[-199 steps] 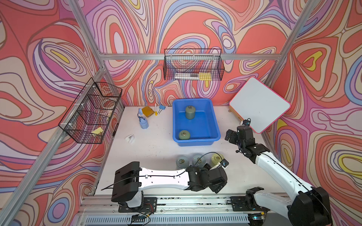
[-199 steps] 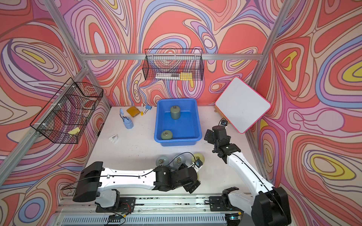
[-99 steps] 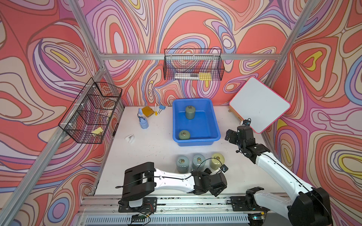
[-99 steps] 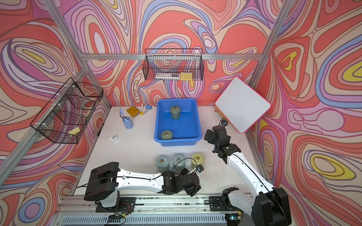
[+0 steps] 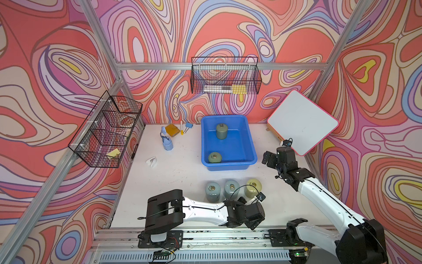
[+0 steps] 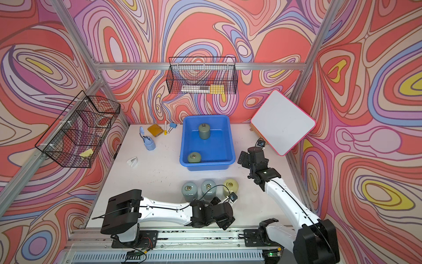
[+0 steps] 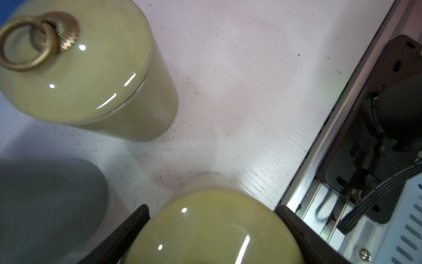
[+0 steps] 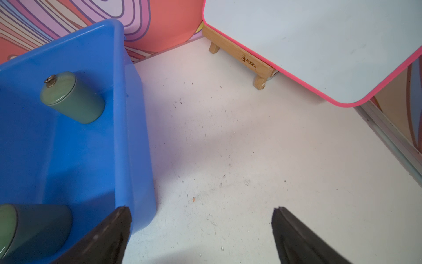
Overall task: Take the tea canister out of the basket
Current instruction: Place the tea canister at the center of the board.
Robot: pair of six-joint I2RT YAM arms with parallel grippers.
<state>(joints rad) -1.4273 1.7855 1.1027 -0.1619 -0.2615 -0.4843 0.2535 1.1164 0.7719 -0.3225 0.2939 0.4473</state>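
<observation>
The blue basket (image 5: 252, 141) (image 8: 127, 114) stands at the back middle of the table. Two dark green tea canisters are inside: one upright at the back (image 5: 221, 132) (image 8: 73, 98), one in the front left corner (image 5: 214, 157) (image 8: 34, 228). My left gripper (image 7: 212, 206) is low by the front rail, its fingers against both sides of a yellow tea canister (image 7: 212, 228). Both top views hide this canister under the gripper (image 5: 244, 206). My right gripper (image 8: 202, 209) (image 5: 269, 158) hangs open and empty over the table, beside the basket's front right corner.
A row of canisters stands in front of the basket: two grey-blue (image 5: 212, 191) (image 5: 231, 188) and one yellowish with a brass ring (image 5: 253, 187) (image 7: 86, 68). A whiteboard on a wooden stand (image 5: 301, 121) leans back right. Small items (image 5: 166, 144) lie back left. Wire baskets hang on the walls.
My left arm has lowered its gripper near the front rail. The right arm has not moved.
</observation>
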